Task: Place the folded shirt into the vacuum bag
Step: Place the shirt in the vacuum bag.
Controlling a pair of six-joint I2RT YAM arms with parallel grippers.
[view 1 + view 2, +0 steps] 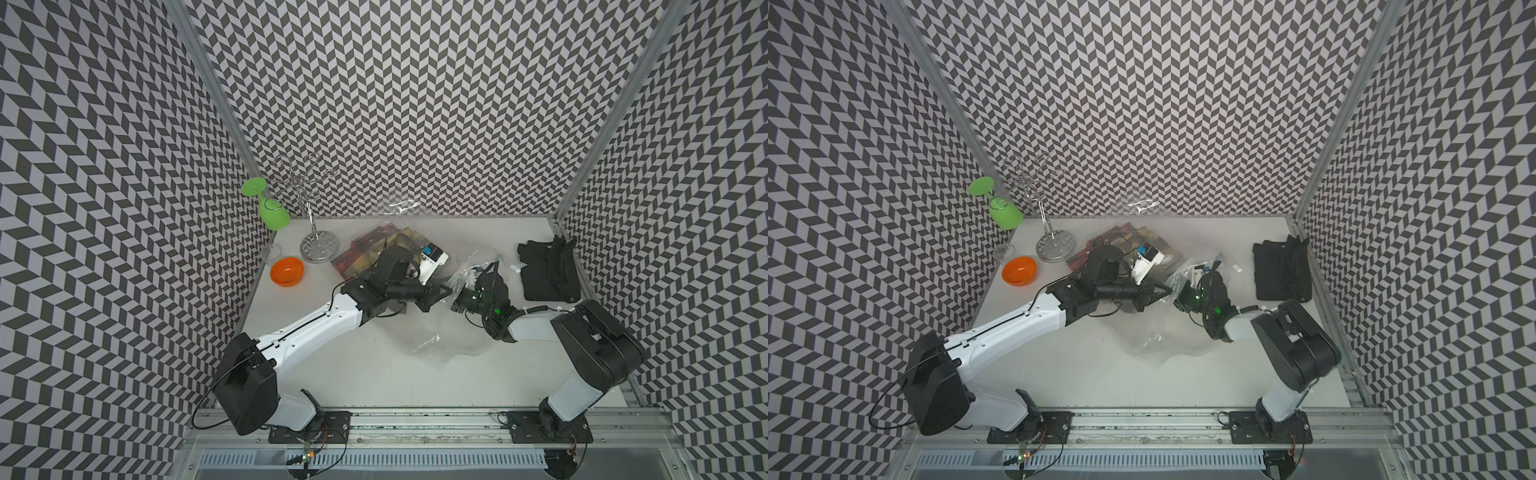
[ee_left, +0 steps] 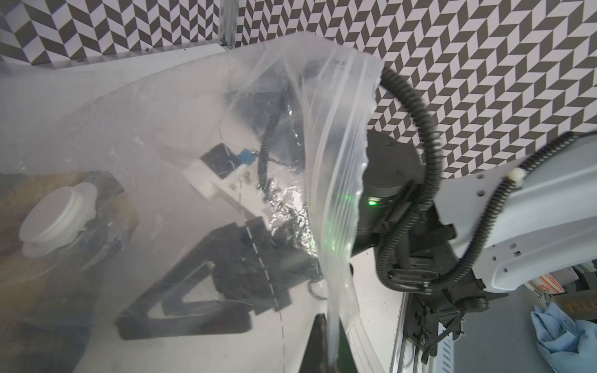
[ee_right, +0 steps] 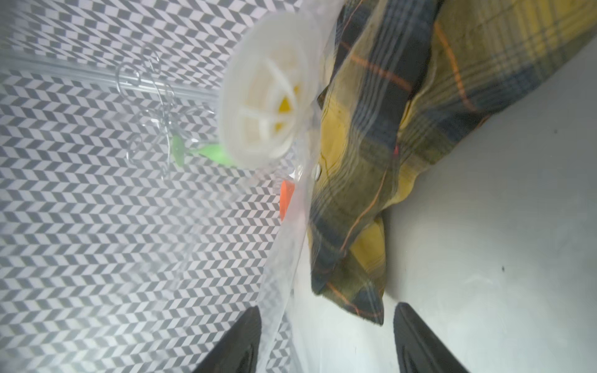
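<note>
Lying just ahead of the spread, empty fingers of the right gripper [image 3: 326,308], the plaid shirt [image 3: 387,129] is seen beside the valve cap [image 3: 265,87], its length running on away from the fingertips. It is judged to be inside the vacuum bag [image 2: 336,161]. The zip edge, on the bag's side away from the valve cap, is pinched by the clenched left gripper [image 2: 331,342]. A straight pull-back of the right arm, away from the valve cap, seems called for.
</note>
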